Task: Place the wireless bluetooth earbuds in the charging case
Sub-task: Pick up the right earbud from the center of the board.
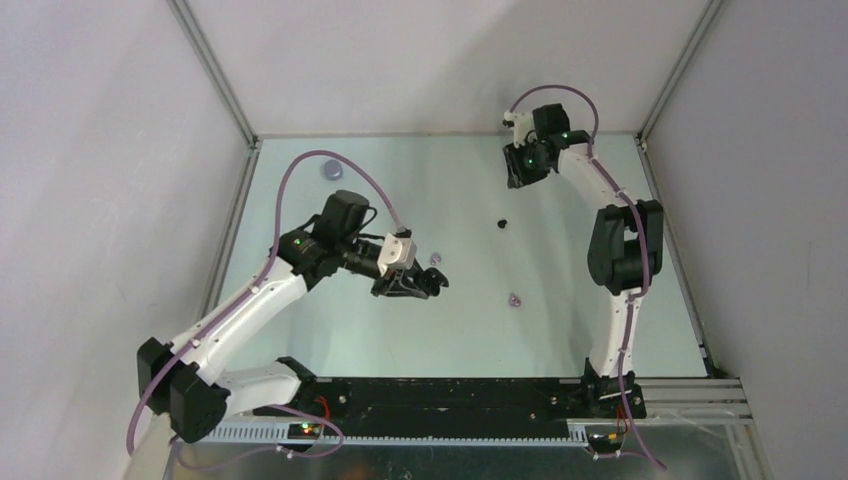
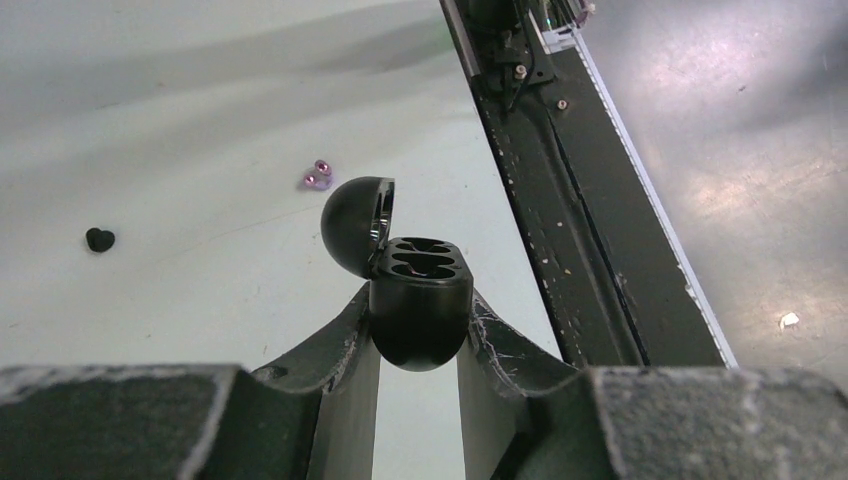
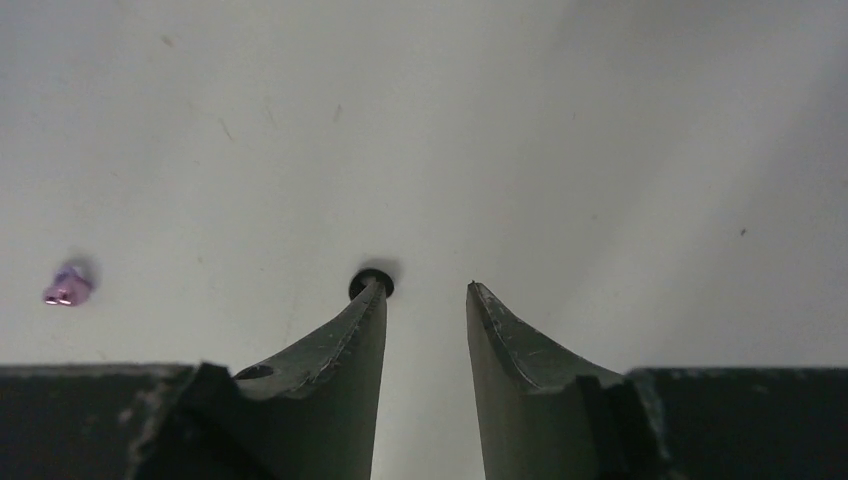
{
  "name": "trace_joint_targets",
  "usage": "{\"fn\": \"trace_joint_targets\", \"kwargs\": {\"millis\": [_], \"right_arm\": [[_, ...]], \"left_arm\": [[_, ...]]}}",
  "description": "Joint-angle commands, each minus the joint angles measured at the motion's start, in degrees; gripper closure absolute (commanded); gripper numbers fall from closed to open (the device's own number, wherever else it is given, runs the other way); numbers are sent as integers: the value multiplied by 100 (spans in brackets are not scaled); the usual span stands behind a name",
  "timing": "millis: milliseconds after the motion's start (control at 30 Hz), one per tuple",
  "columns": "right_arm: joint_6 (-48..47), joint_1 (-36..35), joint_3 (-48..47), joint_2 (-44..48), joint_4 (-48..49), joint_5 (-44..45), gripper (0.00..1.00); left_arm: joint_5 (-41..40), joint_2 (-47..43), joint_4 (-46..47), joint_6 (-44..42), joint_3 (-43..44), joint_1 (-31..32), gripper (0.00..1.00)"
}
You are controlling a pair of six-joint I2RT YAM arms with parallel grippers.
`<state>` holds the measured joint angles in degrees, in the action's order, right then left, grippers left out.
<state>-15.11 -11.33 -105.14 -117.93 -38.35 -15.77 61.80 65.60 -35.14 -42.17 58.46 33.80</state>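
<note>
Top view. Left gripper (image 1: 430, 285) clamped on black charging case (image 1: 440, 282), out over the pale table (image 1: 420, 340), left of centre. Right gripper (image 1: 520, 172) near the far edge, right of centre; jaw state unreadable from here. Black earbud (image 1: 503, 222) loose on the table, on the near side of the right gripper and apart from it. Lilac earbud (image 1: 515, 299) closer to the near edge, well apart from the case. Second lilac earbud (image 1: 435, 258) just beside the left gripper, on its far side. Small lilac-blue round item (image 1: 328, 168) at far left; can't tell what.

Left wrist. Case pinched at its rounded lower body between both fingers (image 2: 340, 350). Lid (image 2: 355, 225) hinged open to the left, two sockets facing up. Lilac earbud (image 2: 318, 177) on the table beyond the lid, black earbud (image 2: 99, 239) well off to the left. Black rail (image 2: 560, 200) along the right side.

Right wrist. Jaws apart with a clear gap, nothing between them. Black earbud (image 3: 372, 283) right at the tip of the picture-left finger, outside the gap; contact not clear. Lilac earbud (image 3: 66, 287) far left on the table.
</note>
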Motion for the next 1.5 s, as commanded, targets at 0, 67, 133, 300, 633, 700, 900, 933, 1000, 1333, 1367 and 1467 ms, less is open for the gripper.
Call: {"fn": "trace_joint_targets", "kwargs": {"millis": [0, 67, 133, 300, 633, 700, 900, 933, 1000, 1333, 1367, 1467], "right_arm": [[-254, -72, -268, -248, -541, 549, 61], [-314, -91, -267, -368, -557, 691, 61], [-337, -146, -274, -484, -552, 792, 61], [-279, -285, -264, -710, -536, 1036, 59], [39, -548, -282, -783, -725, 481, 47], [33, -690, -334, -769, -789, 424, 44], [46, -1393, -589, -628, -786, 31, 39], [55, -1559, -682, -620, -787, -66, 38], [151, -1760, -866, -665, -709, -418, 37], [1769, -2499, -2622, -2043, -83, -1876, 34], [1890, -2634, -2732, -2095, 25, -1824, 34], [1966, -2986, -2745, -2240, 269, -1413, 32]], "left_arm": [[172, 71, -561, -537, 289, 21, 100], [122, 81, -575, -551, 289, 17, 100], [69, 83, -577, -517, 294, 21, 100], [-4, 169, -496, -411, 269, 19, 100], [-303, 191, -433, -290, 253, -51, 100], [-249, 123, -396, -294, 198, -121, 100], [-62, -385, -281, -184, 74, -442, 100], [-62, -432, -364, -210, 117, -552, 100], [-64, -552, -593, -341, 247, -744, 100], [-251, -1099, -2061, -1430, 972, -2259, 100], [-220, -1132, -2075, -1432, 969, -2332, 100], [-204, -1250, -2056, -1452, 875, -2522, 100]]}}
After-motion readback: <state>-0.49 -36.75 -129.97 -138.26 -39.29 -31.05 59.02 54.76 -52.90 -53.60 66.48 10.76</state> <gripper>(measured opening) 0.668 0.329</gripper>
